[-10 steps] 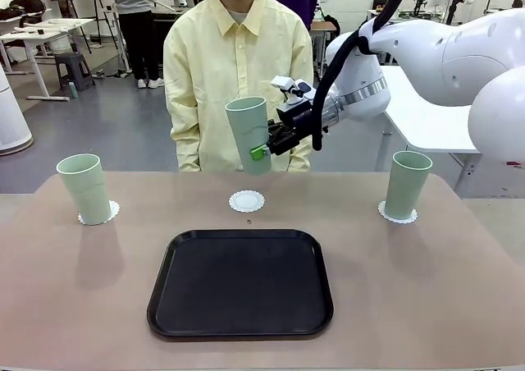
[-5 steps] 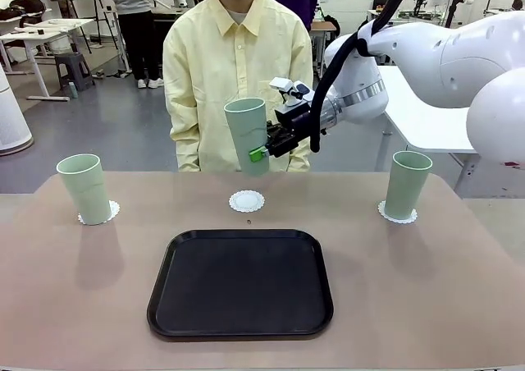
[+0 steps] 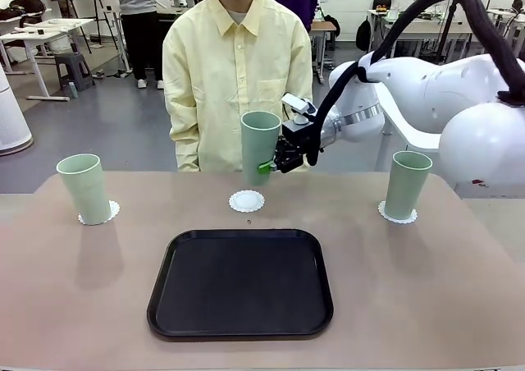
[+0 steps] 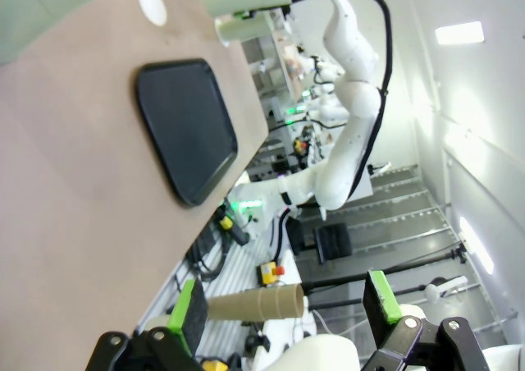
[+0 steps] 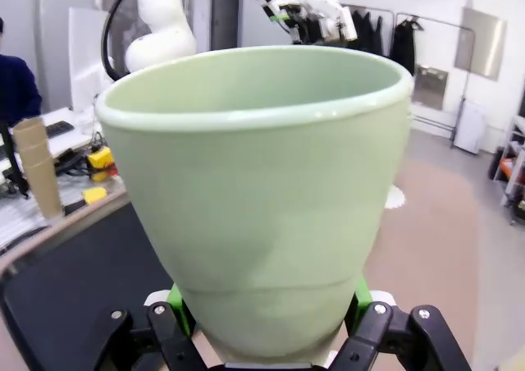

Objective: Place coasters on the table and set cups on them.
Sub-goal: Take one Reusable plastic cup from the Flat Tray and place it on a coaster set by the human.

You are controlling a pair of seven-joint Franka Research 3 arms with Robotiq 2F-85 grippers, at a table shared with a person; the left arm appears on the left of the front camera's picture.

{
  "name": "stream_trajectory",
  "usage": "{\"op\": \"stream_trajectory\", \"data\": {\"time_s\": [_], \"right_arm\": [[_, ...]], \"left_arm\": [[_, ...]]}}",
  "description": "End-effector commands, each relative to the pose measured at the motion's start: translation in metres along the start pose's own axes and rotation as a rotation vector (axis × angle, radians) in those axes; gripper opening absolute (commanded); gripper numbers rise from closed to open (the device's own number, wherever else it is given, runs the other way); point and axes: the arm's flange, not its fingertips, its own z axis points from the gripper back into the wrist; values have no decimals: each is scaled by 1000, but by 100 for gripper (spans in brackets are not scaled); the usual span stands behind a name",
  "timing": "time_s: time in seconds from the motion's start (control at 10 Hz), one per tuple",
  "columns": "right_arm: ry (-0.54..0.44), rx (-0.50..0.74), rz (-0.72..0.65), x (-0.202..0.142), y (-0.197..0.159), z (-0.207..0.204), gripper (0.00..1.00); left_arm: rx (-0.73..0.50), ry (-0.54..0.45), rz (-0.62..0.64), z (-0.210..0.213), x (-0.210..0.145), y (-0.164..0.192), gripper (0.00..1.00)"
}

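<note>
My right gripper (image 3: pixel 267 167) is shut on the lower part of a pale-green cup (image 3: pixel 261 145), holding it upright in the air just behind the bare middle coaster (image 3: pixel 247 201) on the tan table (image 3: pixel 410 289). In the right wrist view the cup (image 5: pixel 262 199) sits between the green pads (image 5: pixel 175 297). A second cup (image 3: pixel 84 189) stands on a coaster (image 3: pixel 109 213) at the left, and a third cup (image 3: pixel 408 184) on a coaster (image 3: pixel 397 217) at the right. In its wrist view my left gripper (image 4: pixel 285 305) is open with nothing in it, off the table's side.
A black tray (image 3: pixel 240 282) lies empty in the middle front of the table, just before the bare coaster. A person in a yellow shirt (image 3: pixel 234 75) stands at the far edge, right behind the held cup. A white table (image 3: pixel 426 125) stands at the back right.
The held cup has swung from tilted to upright and moved a little right and down. The right arm's elbow has dropped lower. The other cups have not moved.
</note>
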Motion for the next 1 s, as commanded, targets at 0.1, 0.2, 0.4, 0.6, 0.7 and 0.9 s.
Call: {"op": "stream_trajectory", "data": {"time_s": [0.1,0.2,0.4,0.6,0.7,0.9], "right_arm": [[57,-84,77,-19,-16,-6,81],[64,-75,59,-27,-18,-8,81],[52,-75,2,-42,-21,-6,81],[38,-82,-20,-47,-21,-2,81],[32,-89,-41,-45,-20,-3,81],[48,-79,1,-54,-10,-9,81]], "left_arm": [[-3,-6,-4,1,-1,-3,100],[-3,-6,-4,1,-1,-3,100],[-3,-6,-4,1,-1,-3,100],[-3,-6,-4,1,-1,-3,100],[-3,-6,-4,1,-1,-3,100],[-3,-6,-4,1,-1,-3,100]]}}
